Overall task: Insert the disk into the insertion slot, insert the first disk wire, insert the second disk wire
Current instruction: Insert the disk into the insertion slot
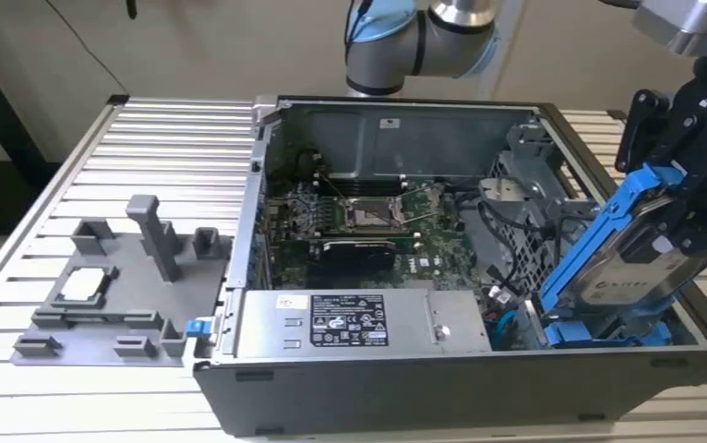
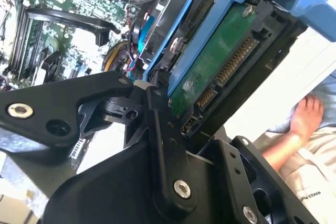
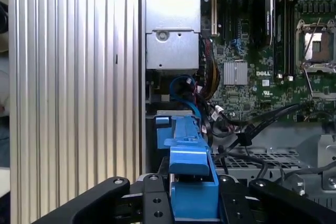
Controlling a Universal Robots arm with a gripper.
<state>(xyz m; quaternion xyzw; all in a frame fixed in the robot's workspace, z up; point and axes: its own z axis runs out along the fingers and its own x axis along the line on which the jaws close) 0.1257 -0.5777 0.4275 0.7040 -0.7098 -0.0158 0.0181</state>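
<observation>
One tool [image 1: 684, 210] grips the tilted disk [image 1: 629, 269], lower end inside the computer case [image 1: 366, 374].

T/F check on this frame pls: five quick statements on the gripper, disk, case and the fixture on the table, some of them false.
1. The gripper is shut on the disk. True.
2. A grey fixture sits on the table, at the exterior view's left of the case. True.
3. The disk lies flat on the table. False: it is tilted and held over the exterior view's right end of the case.
4. The case is closed. False: its side is open and the motherboard shows.
5. A cooler covers the CPU socket. False: the socket is bare.
</observation>
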